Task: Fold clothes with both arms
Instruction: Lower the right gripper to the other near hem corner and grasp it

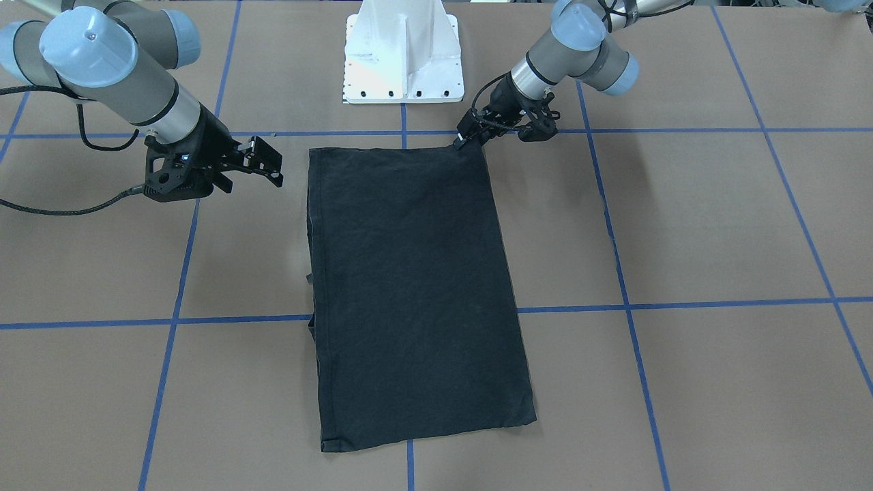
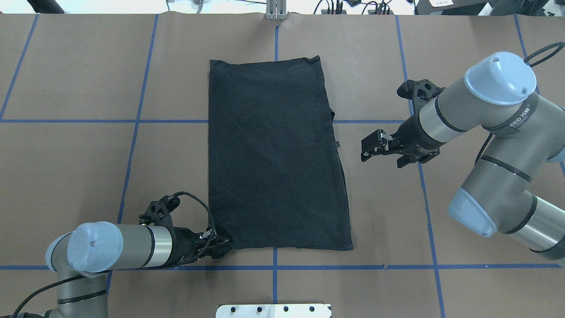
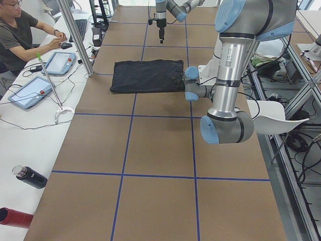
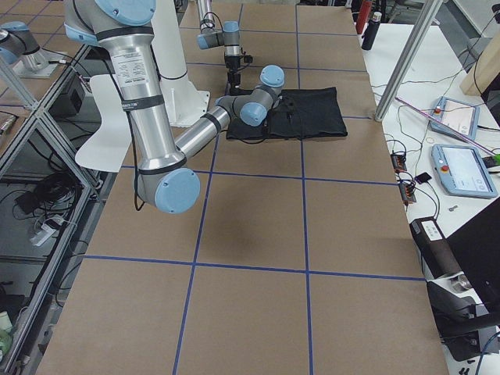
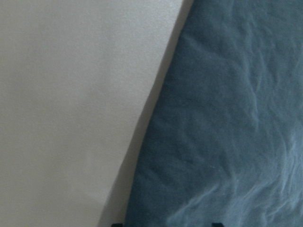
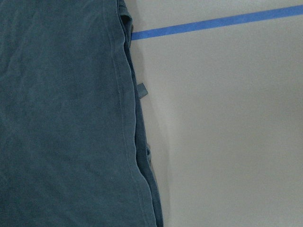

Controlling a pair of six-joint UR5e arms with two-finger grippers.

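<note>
Overhead exterior: black T-shirt (image 2: 273, 154) lies flat mid-table (image 2: 79, 176), folded to a long rectangle, plain black face up.
Left end effector (image 2: 223, 242): down low at the shirt's near-left corner, tips touching the cloth. In the left wrist view two dark fingertips (image 5: 117, 224) show apart at the bottom edge, with the shirt's edge running up between them. Jaws parted, not clamped; the corner lies flat.
Right end effector (image 2: 367, 148): jaws spread wide, gripping nothing. It hangs over the table surface beside the shirt's right long edge, about mid-length, fingers pointing at the cloth but apart from it.
Left long edge: straight and clean.
Right long edge: stacked layers step out from under the top fold, and a small tag (image 6: 142, 89) pokes out onto the table.
Far short edge: close to the table's far rim.
Near short edge: just beyond a blue tape line (image 2: 353, 266), running about parallel to it.
Room: wide brown table surface on both sides of the shirt. White pedestal (image 1: 404, 61) sits behind the near edge, between the arms.
Shirt vs end effectors: shirt lies between the two, the left one at its corner, the right one off the opposite long side.
Exterior left: a person (image 3: 20, 35) sits at a side desk along the table's far side.
</note>
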